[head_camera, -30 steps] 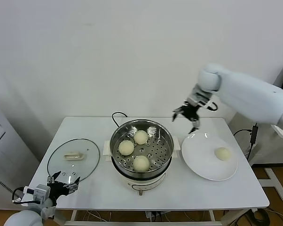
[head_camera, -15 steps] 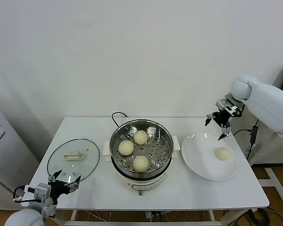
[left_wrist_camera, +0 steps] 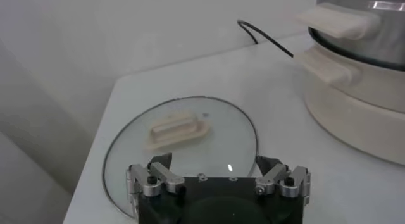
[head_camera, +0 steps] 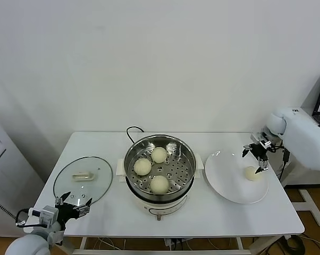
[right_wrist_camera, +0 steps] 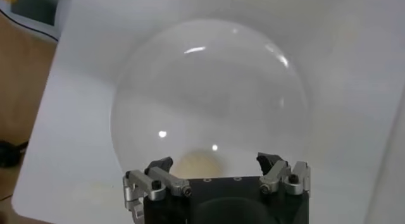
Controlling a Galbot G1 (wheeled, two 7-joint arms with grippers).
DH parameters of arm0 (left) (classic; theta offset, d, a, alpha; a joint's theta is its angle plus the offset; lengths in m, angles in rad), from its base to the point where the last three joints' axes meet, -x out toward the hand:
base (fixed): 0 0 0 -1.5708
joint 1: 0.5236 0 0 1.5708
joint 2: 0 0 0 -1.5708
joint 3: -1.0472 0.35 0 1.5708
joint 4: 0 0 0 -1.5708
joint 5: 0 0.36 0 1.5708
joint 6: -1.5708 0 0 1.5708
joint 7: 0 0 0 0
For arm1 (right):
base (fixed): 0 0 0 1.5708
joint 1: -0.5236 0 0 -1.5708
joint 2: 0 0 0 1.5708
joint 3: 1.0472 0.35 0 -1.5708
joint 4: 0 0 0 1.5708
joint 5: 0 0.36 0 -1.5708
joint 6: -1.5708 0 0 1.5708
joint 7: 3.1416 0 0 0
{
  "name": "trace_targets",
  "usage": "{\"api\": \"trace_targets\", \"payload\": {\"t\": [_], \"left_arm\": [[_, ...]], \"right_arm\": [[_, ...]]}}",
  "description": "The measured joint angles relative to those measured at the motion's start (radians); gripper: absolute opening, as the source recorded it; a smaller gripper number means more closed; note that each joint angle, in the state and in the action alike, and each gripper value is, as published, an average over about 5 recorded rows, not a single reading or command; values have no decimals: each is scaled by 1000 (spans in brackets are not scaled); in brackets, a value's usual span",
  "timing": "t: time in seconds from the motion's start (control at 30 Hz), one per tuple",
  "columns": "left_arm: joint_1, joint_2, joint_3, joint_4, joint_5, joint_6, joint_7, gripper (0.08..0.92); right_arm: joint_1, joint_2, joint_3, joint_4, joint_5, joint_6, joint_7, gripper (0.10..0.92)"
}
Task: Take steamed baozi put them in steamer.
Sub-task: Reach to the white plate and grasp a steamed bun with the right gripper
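steamer (left_wrist_camera: 354,86): wholly in view | fourth baozi (right_wrist_camera: 197,163): partly behind right pincer (right_wrist_camera: 215,174)

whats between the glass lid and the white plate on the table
In the head view, the steamer stands between the glass lid and the white plate, with three baozi on its perforated tray.
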Motion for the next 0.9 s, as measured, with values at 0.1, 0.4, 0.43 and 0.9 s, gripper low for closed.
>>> {"api": "trace_targets", "payload": {"t": [0.1, 0.4, 0.43, 0.9], "left_arm": [[-6, 2, 8, 4, -2, 0, 0, 823], [-17, 14, 22, 14, -8, -2, 0, 823], [-18, 14, 23, 14, -9, -3, 0, 823], [-17, 18, 30, 11, -12, -5, 0, 823]], "right_arm": [[-31, 3, 37, -26, -35, 0, 22, 823], [-105, 21, 129, -85, -111, -1, 74, 823], [-112, 24, 137, -91, -116, -2, 79, 822], [-159, 54, 215, -149, -168, -25, 115, 524]]}}
